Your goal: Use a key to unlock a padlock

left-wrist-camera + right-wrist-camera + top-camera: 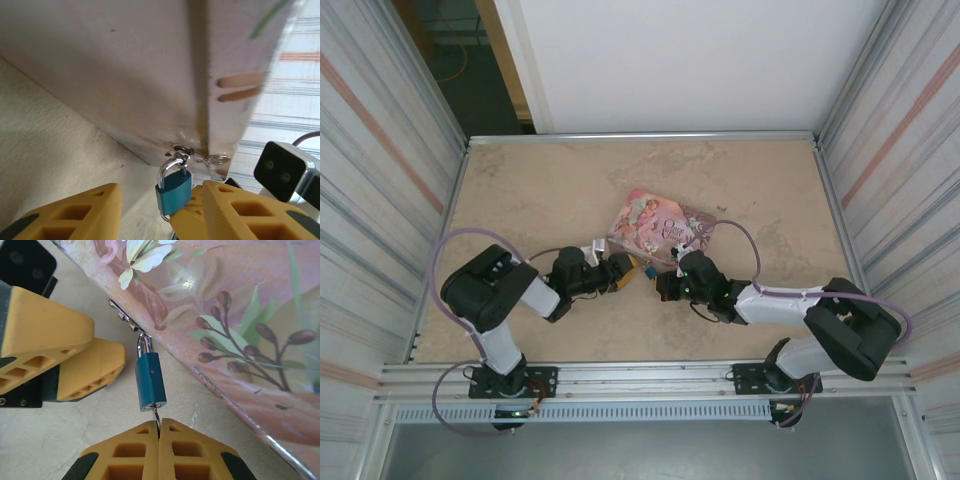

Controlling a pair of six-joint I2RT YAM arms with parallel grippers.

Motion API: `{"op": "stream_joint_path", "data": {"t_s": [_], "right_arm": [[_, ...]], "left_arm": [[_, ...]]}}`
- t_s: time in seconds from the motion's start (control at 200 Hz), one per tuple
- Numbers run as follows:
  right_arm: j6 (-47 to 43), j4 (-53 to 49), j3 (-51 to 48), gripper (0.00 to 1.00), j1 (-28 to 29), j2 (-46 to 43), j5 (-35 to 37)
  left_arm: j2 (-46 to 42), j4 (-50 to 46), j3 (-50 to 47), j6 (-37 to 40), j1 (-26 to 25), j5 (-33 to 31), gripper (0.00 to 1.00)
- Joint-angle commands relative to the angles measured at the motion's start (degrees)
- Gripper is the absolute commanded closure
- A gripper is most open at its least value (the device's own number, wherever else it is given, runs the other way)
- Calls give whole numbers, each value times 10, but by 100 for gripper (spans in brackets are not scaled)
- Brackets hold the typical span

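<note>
Right gripper (159, 427) pinched tight on the key (157, 416). Only a dark sliver shows between my pads and the keyhole. I hold it in line with the lock body, I judge so it can turn.

Left gripper (161, 189) half spread, fingers still short of the padlock (150, 382), not clamping it. Likely moving in to brace it against the twist.

Padlock: blue body, silvery shackle apparently seated. It hangs from the hasp (122, 315) at the edge of the tin (240, 315).
</note>
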Motion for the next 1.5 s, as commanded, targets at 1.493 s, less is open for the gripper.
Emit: {"op": "stream_joint_path", "data": {"t_s": [1.493], "right_arm": [[26,-4,20,100,2,-20,-20]], "left_arm": [[106,142,51,-56,-53,-23,79]]}}
